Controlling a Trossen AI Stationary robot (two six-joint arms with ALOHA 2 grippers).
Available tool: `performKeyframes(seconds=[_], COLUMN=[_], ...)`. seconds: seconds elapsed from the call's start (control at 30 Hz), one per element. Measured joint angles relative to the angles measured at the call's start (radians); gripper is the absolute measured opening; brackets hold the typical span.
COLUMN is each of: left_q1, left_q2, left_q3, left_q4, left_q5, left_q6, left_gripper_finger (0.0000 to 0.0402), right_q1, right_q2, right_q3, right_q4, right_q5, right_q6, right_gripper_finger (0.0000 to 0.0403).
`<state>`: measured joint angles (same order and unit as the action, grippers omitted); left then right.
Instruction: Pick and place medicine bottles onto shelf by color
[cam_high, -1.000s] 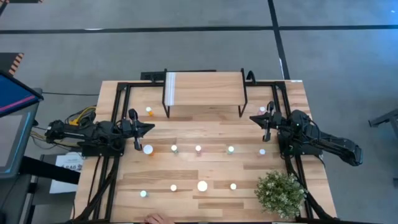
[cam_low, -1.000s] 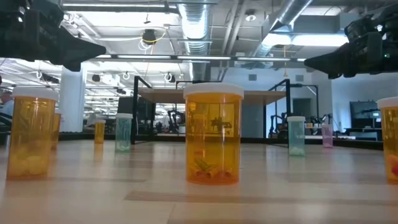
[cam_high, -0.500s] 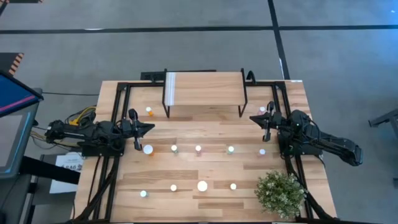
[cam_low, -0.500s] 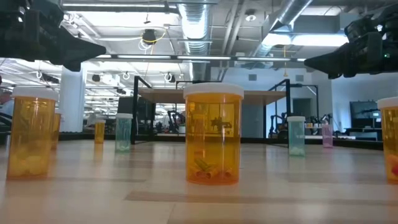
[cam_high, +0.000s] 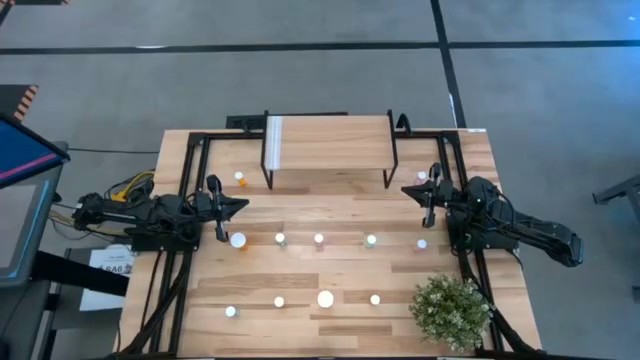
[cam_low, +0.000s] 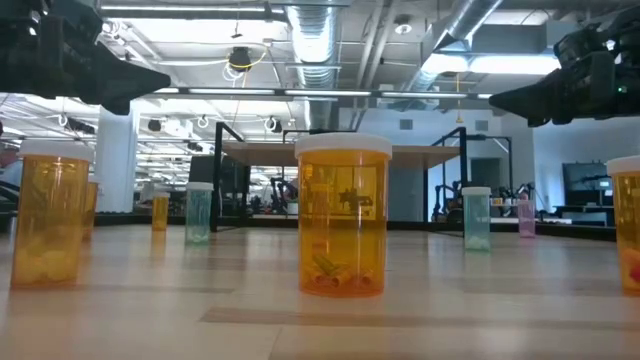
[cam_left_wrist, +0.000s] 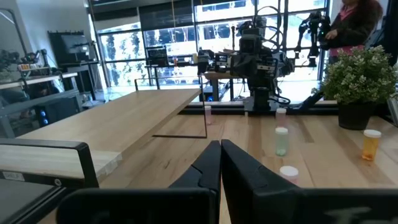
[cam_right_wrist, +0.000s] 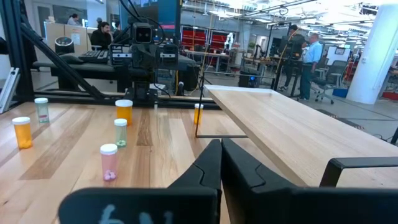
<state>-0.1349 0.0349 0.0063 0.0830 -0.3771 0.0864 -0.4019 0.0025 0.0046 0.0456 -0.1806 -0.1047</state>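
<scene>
End effectors (cam_high: 240, 204) (cam_high: 408, 188) shut, holding nothing

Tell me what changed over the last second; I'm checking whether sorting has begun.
Nothing on the table moved. A hand at the table's near edge in the first high view is gone. Left gripper and right gripper stay shut and empty; the bottles remain off the shelf.

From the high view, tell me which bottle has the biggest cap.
The bottle in the front row, second from the right toward the plant. Its white cap is plainly wider than its neighbours'.
</scene>
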Motion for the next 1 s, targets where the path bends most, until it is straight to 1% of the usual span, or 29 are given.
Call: performKeyframes(seconds=[0.5, 0.57, 0.73, 0.8, 0.93, 1.0], left_q1=[0.000, 0.000, 0.000, 0.000, 0.000, 0.000], left_q2=[0.000, 0.000, 0.000, 0.000, 0.000, 0.000], left_q3=[0.000, 0.000, 0.000, 0.000, 0.000, 0.000], left_q4=[0.000, 0.000, 0.000, 0.000, 0.000, 0.000], left_q5=[0.000, 0.000, 0.000, 0.000, 0.000, 0.000], left_q6=[0.000, 0.000, 0.000, 0.000, 0.000, 0.000], left_gripper_finger=[0.0000, 0.0000, 0.0000, 0.0000, 0.0000, 0.0000], right_q1=[0.000, 0.000, 0.001, 0.001, -0.004, -0.007], right_q2=[0.000, 0.000, 0.000, 0.000, 0.001, 0.000], right_q3=[0.000, 0.000, 0.000, 0.004, 0.063, 0.122], right_q4=[0.008, 0.027, 0.124, 0.153, 0.121, 0.050], right_q5=[0.000, 0.000, 0.000, 0.000, 0.011, 0.063], right_q6=[0.014, 0.053, 0.255, 0.307, 0.291, 0.289], right_gripper_finger=[0.0027, 0.0027, 0.0028, 0.0028, 0.0028, 0.0033])
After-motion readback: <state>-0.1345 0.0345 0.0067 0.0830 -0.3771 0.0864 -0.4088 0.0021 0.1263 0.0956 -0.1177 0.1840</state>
